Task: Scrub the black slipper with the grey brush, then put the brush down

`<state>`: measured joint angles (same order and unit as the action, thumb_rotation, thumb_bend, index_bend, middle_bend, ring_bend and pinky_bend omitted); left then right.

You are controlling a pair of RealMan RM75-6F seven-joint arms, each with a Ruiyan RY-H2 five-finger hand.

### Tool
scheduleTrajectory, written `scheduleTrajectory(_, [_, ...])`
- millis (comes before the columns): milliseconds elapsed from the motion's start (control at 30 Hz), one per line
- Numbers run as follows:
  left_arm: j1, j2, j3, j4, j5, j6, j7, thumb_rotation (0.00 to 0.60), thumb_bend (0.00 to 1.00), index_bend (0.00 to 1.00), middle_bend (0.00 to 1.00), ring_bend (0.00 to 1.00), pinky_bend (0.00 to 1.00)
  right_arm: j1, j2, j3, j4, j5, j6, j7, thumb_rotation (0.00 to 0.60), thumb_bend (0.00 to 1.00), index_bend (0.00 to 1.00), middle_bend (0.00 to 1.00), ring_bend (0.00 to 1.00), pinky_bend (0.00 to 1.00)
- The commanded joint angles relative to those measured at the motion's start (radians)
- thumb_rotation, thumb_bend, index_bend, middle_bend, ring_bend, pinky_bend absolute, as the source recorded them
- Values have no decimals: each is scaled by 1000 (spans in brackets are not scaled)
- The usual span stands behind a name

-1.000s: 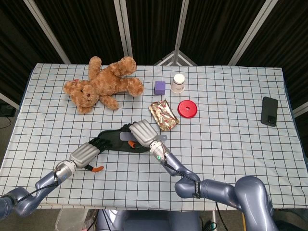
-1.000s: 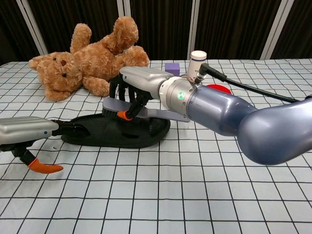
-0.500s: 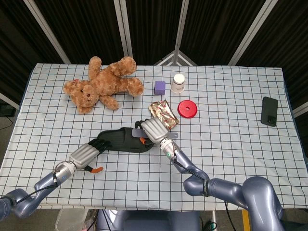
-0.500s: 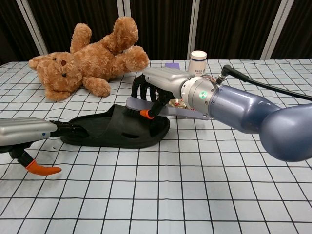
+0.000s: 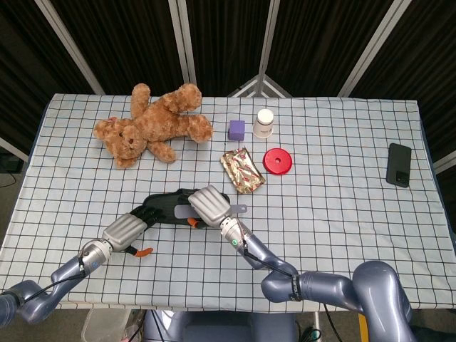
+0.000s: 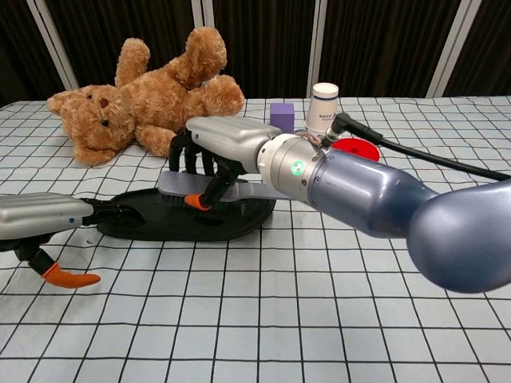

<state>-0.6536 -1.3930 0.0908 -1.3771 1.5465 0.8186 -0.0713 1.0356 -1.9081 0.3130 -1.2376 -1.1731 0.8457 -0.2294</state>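
The black slipper (image 5: 165,208) (image 6: 160,222) lies flat near the table's front, left of centre. My left hand (image 5: 128,229) (image 6: 44,219) holds its heel end down, fingers on the sole's edge. My right hand (image 5: 207,204) (image 6: 217,148) grips the grey brush (image 5: 236,209) (image 6: 209,188) by its head. The brush head lies over the slipper's middle, bristles down against it; the contact itself is hidden under the hand.
A brown teddy bear (image 5: 153,125) (image 6: 140,92) lies behind the slipper. Further back stand a purple cube (image 5: 236,130), a white cup (image 5: 264,123) (image 6: 322,107) and a red lid (image 5: 277,161). A foil snack packet (image 5: 243,169) lies right of the slipper. A black phone (image 5: 399,164) sits far right.
My right hand swept the brush toward the slipper's toe half a second ago and has now drawn it back left over the middle. The left hand has stayed put.
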Motion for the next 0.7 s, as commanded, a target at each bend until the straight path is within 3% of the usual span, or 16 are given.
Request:
scheduleTrajectory(33, [1,3,1,-3,0,3,2,402,448,11,20,32,66,7,-14,3,-7,12,2,-16,600,473,768,620,539,574])
scheduleTrajectory(467, [2,13,6,-8,-4,9,-1,402,448,12,20,32,66,1,-40,-1,113,57,-28,12,600,473,768,620,539,574])
scheduleTrajectory(700, [5,19,11,-14,-2,15,2,402,449,12,20,32,66,-27,22,-10,128,37,-22,40,600,473,768,620,539,574])
